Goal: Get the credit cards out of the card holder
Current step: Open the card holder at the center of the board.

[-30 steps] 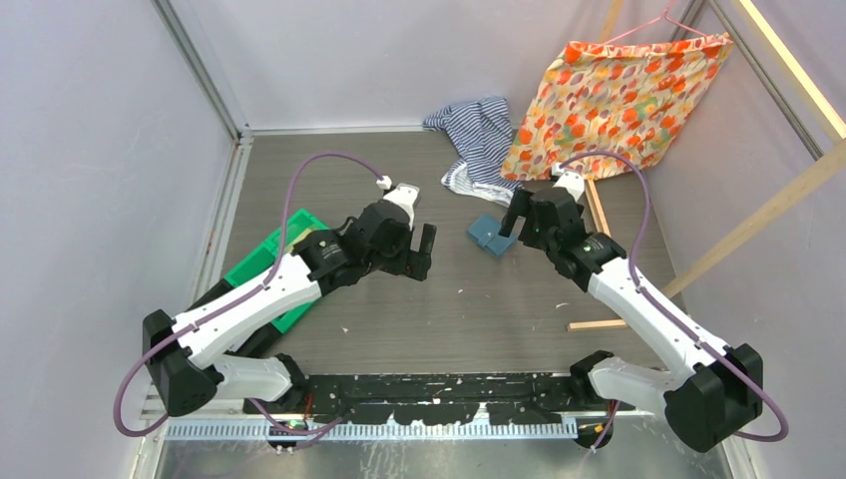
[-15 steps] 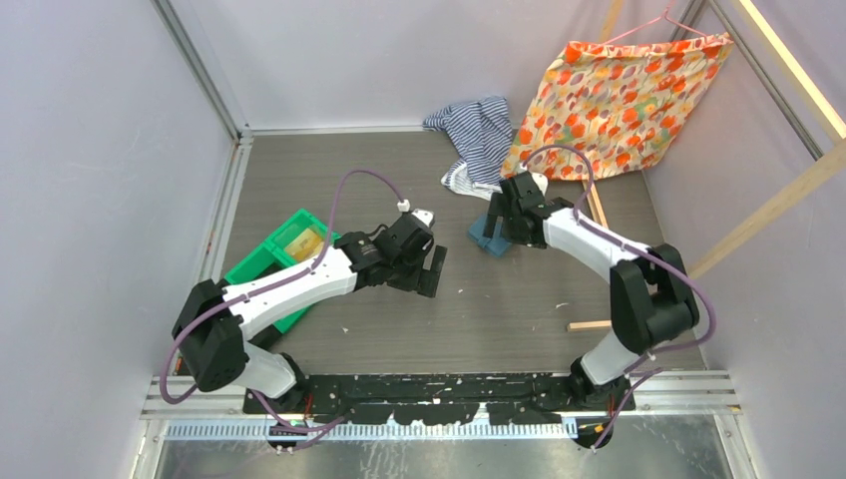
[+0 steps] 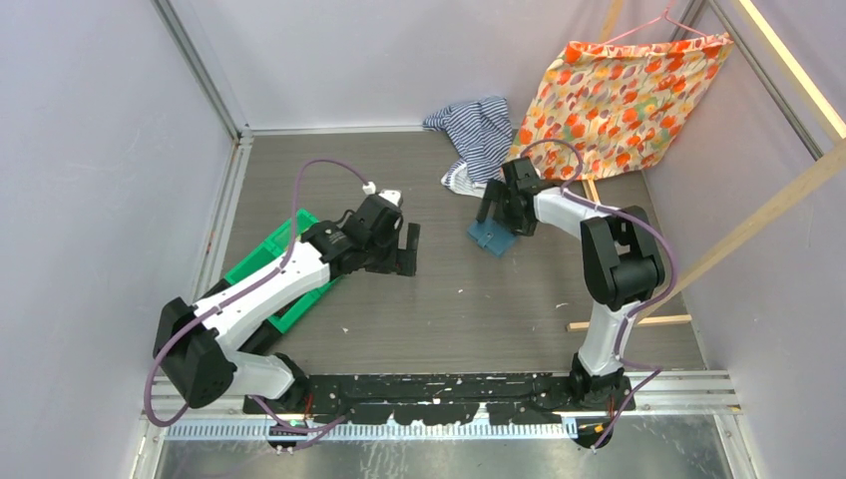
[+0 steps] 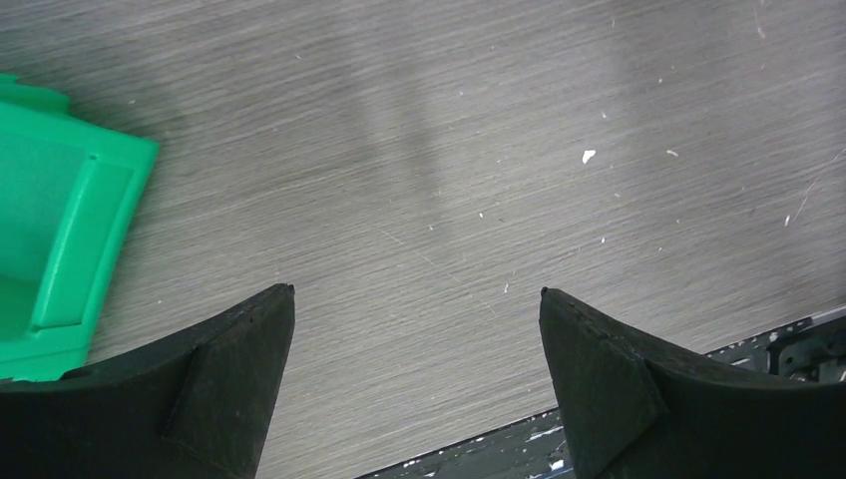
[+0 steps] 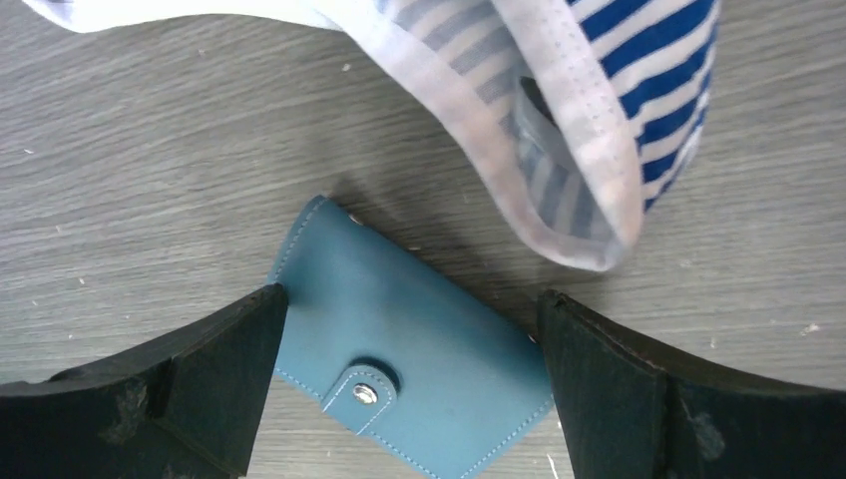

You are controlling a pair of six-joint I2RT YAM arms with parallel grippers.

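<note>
The card holder [image 3: 489, 238] is slate-blue and lies closed on the grey table, with its snap tab fastened. In the right wrist view the card holder [image 5: 409, 349] sits tilted between my fingers. No credit cards show; they are hidden or out of view. My right gripper [image 3: 502, 220] is open and hovers right over the holder, one jaw on each side of it, and also shows in its wrist view [image 5: 414, 292]. My left gripper [image 3: 399, 249] is open and empty above bare table, well left of the holder, and also shows in its wrist view [image 4: 417, 289].
A green bin [image 3: 274, 261] lies under the left arm and shows in the left wrist view [image 4: 60, 249]. A blue-striped cloth [image 3: 477, 135] lies just behind the holder and shows in the right wrist view [image 5: 599, 110]. An orange floral cloth [image 3: 619, 100] hangs at the back right. Wooden sticks [image 3: 599, 324] lie at the right.
My left gripper swung out to the right, then back left toward the green bin. My right arm stretched out and its gripper moved a little left over the card holder.
</note>
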